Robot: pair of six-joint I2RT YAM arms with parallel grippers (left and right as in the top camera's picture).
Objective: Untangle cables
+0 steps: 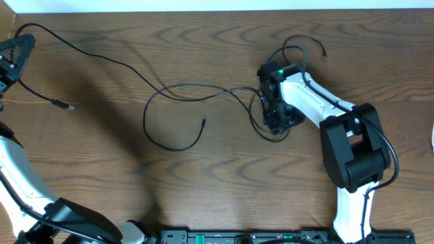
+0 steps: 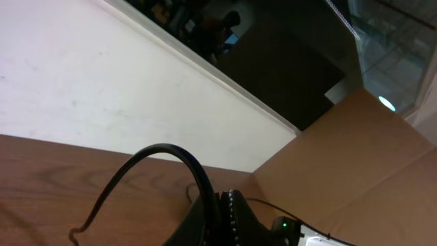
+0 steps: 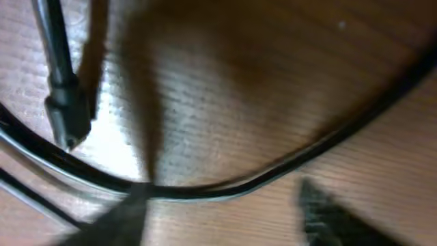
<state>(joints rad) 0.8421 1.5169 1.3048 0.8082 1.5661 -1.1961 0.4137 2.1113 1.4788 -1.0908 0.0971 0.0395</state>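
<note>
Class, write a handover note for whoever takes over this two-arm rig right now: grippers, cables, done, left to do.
Left gripper: far left of the table, shut.
Right gripper: open, low over a black cable at the tangle.
Cables: one long strand runs from the left side to a loop mid-table.
Done: nothing clearly separated.
Left: pull the crossed strands apart.

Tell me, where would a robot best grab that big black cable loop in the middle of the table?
On the loop's left arc, coming straight down from above and straddling the cord. It lies flat there with bare table on both sides, well away from the right gripper.
</note>
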